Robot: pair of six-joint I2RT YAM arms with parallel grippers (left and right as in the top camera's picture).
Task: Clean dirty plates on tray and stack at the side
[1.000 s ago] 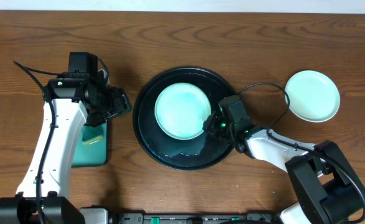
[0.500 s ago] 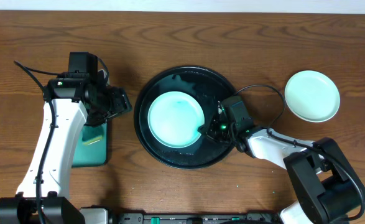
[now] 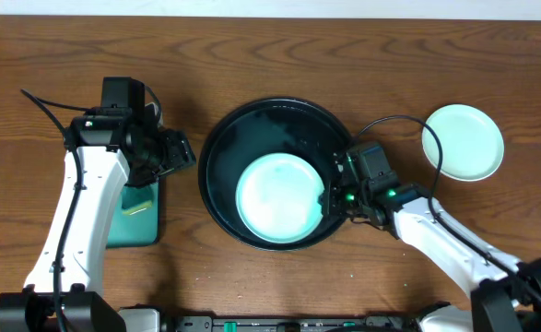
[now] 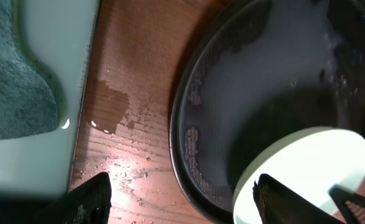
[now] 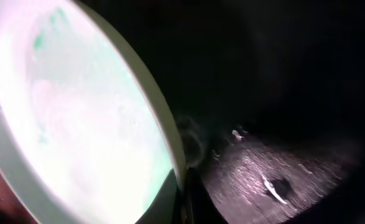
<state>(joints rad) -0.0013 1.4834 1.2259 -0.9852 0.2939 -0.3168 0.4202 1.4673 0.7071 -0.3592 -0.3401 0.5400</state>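
A mint plate is held up over the near half of the black tray, which sits mid-surface. In the right wrist view the plate shows faint teal smears near its upper edge. The right claw is closed tight on the plate's right rim, inside the tray's right side, and the rim runs down between two dark fingers at the bottom of that view. A second plate rests on the wooden surface to the right of the tray, well apart from it. To the left, the left claw hangs with its jaws wide and holds nothing, between the black tray and a teal sponge tray. The left wrist view shows a dark green sponge lying in that teal tray, and wet patches on the wood beside it.
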